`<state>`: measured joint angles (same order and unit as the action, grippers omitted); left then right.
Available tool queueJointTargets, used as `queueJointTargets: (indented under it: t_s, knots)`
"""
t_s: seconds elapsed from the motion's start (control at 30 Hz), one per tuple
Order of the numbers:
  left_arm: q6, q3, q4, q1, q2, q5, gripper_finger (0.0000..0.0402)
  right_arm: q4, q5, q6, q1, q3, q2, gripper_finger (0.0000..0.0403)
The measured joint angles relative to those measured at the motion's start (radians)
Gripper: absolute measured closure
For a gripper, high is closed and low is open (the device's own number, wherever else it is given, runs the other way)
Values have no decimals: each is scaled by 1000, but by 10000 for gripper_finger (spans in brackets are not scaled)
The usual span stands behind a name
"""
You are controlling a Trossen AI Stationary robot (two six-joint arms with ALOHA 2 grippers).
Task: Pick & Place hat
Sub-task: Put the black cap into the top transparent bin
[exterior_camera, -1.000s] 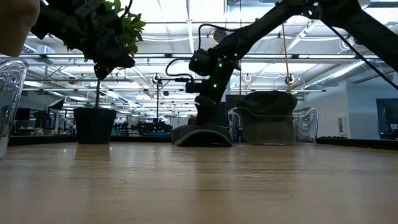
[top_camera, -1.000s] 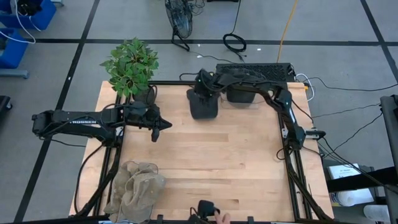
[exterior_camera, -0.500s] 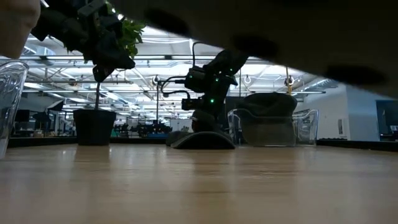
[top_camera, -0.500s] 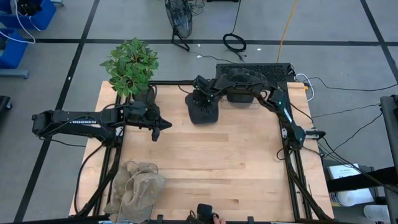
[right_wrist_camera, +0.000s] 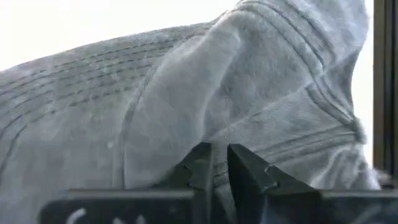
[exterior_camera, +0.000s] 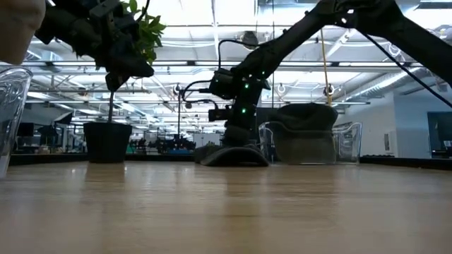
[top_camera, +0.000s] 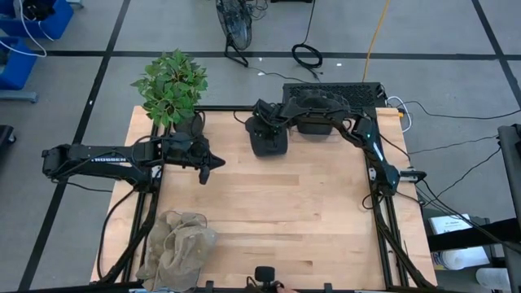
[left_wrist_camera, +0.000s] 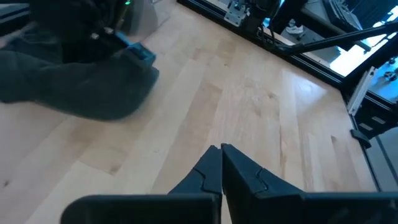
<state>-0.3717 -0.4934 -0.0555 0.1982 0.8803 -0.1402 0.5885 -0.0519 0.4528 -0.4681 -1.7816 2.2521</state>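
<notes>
A dark grey hat [top_camera: 270,143] lies at the table's far middle, its brim flat on the wood [exterior_camera: 233,156]; the left wrist view also catches the hat [left_wrist_camera: 68,81]. My right gripper [top_camera: 262,122] reaches in from the far right and is shut on the hat's cloth [right_wrist_camera: 186,81]. My left gripper [top_camera: 218,163] hovers shut above the table to the hat's left, its fingertips [left_wrist_camera: 221,155] together with nothing between them. My right gripper pinches a raised fold of the hat's cloth [right_wrist_camera: 219,167] between its two fingers, on the far part of the crown. It comes slanting down from the far side. The hat rests on the table [exterior_camera: 233,159].
A potted plant [top_camera: 172,85] stands at the far left corner. A clear bin with another dark thing in it [exterior_camera: 304,134] sits right of the hat. Crumpled beige cloth [top_camera: 179,240] lies at the near left. A clear glass [exterior_camera: 10,106] stands near the low camera.
My right gripper has dipped down onto the hat and shut on its cloth. The hat has shifted slightly on the table and stays down.
</notes>
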Motion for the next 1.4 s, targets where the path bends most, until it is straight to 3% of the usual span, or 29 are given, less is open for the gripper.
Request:
queueJointTargets:
  t_s: [0.1, 0.2, 0.5, 0.87, 1.1, 1.4]
  knots:
    - [5, 0, 0, 1, 0, 10, 383, 6, 106, -2, -3, 3, -52, 394]
    - [12, 0, 0, 10, 0, 10, 389, -6, 203, -33, -1, 1, -126, 397]
    - [32, 0, 8, 44, 0, 11, 383, -8, 210, -68, -2, -1, -308, 402]
    - [29, -5, 88, 62, 0, 18, 392, 86, 211, -145, 63, 77, -327, 403]
    - [35, -147, -63, 28, 99, 121, 398, 46, 173, -263, 85, 340, -510, 403]
    - [182, -512, -307, -90, 474, 294, 396, -223, 125, -550, 143, 874, -1004, 403]
